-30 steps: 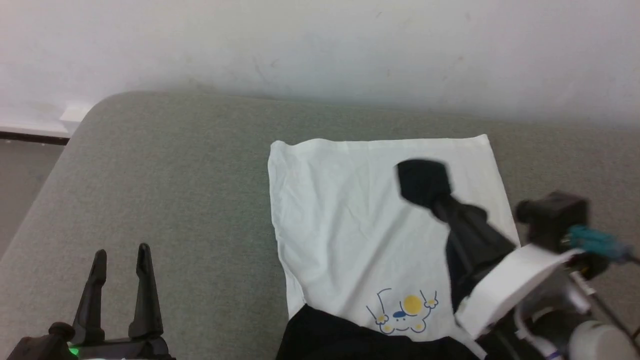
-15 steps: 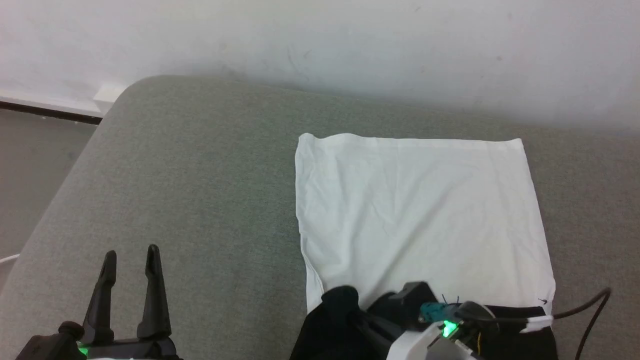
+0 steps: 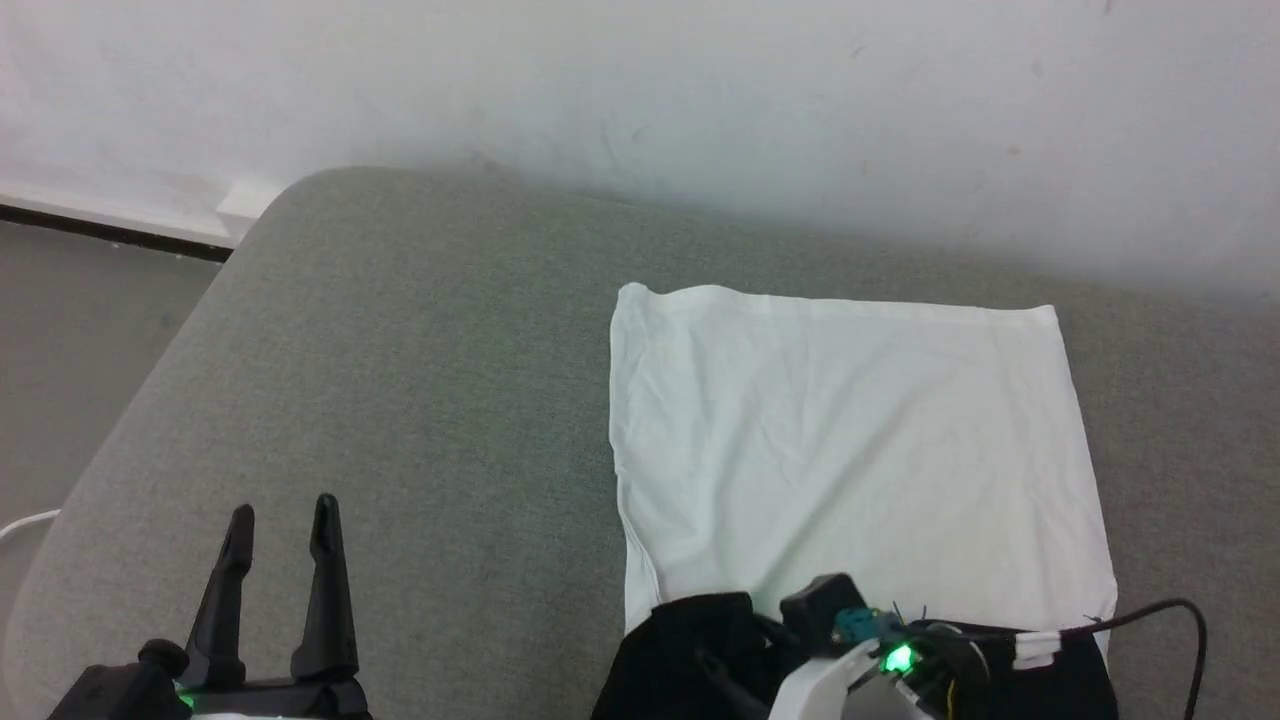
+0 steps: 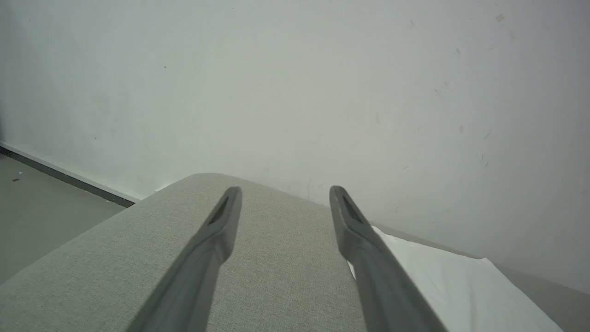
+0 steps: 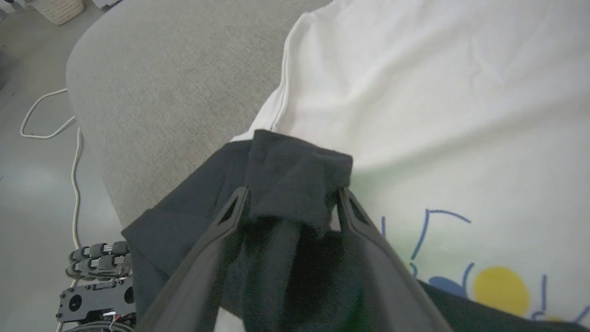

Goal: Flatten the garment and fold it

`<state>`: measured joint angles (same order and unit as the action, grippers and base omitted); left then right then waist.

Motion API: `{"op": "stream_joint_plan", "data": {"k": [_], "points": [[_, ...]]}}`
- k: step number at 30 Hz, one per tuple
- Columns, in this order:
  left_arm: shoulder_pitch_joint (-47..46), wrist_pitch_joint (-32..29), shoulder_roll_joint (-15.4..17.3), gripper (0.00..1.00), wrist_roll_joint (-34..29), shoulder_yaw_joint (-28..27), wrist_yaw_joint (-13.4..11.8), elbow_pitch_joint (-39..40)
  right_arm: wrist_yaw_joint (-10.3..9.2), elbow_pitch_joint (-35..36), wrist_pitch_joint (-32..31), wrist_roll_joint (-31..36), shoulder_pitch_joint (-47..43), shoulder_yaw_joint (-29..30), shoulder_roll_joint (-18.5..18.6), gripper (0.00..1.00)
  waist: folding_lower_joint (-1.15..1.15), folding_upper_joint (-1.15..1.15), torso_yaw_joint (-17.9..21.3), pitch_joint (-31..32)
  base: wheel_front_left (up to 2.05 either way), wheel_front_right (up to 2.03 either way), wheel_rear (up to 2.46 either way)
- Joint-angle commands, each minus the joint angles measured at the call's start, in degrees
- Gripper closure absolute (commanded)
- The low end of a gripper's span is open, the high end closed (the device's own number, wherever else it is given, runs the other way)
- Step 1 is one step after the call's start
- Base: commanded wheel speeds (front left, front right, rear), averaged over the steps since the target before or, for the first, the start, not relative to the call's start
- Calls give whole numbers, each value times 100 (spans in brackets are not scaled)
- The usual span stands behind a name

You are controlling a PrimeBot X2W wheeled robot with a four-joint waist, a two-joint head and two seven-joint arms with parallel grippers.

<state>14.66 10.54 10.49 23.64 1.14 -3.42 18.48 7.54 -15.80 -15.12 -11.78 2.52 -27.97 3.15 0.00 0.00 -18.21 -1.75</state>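
**Shirt laid out on the grey cushion, right gripper at the black sleeve**

So the cushion (image 3: 400,400) is a grey-green woven fabric, kinda nubby, with a soft rounded corner at the far left. Behind it is a plain white wall (image 3: 640,90) with a few scuffs.

The garment (image 3: 850,450) sits on the right half of the cushion. Its white body is thin, soft cotton-looking stuff, spread into a rough rectangle with light creases and a stitched seam down its left side. The near end is black cloth, bunched up rather than flat. In the right wrist view you can see the chest print (image 5: 500,286): a yellow dot with thin blue lines.

Direction-wise, the straight hem is at the far side by the wall and the chest end is toward the robot, so the long axis runs from the robot out to the wall.

The right gripper (image 5: 292,191) has its fingers spread wide on either side of the black sleeve (image 5: 295,161), which is folded into a lump between them. The left gripper (image 3: 283,505) is off to the left over bare cushion, fingers apart, nothing in them, well clear of the shirt.
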Motion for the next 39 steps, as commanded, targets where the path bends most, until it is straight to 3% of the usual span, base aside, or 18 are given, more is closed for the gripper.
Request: {"op": "stream_joint_plan", "data": {"k": [1, 6, 15, 22, 32, 39], "points": [[-82, -24, 4, 0, 5, 12, -31, 8, -5, 101, 68, -72, 117, 75, -7, 0, 0, 0, 20, 8, 0, 0, 0], [-38, -45, 20, 0, 14, 4, -62, 107, -5, 1061, 4, -269, 12, 788, -18, 0, 0, 0, 164, 34, 0, 0, 0], [38, -53, 75, 0, -27, 20, -89, 324, -5, 3377, 55, 456, -820, 2891, -21, 0, 0, 0, 550, -12, 0, 0, 0], [166, 42, 84, 0, -133, 113, -84, 310, -5, 3839, 774, 463, -1518, 3889, -25, 0, 0, 0, 915, -115, 0, 0, 0], [-103, 0, 151, 0, -170, 185, -43, 199, -5, 3618, 1325, 202, -1711, 3958, -26, 0, 0, 0, 1236, -403, 0, 0, 0], [-1732, -1174, 741, 0, 16, 280, 320, 185, -5, 3848, 1292, 356, -1306, 3868, -26, 0, 0, 0, 1224, -1037, 0, 0, 0]]}}
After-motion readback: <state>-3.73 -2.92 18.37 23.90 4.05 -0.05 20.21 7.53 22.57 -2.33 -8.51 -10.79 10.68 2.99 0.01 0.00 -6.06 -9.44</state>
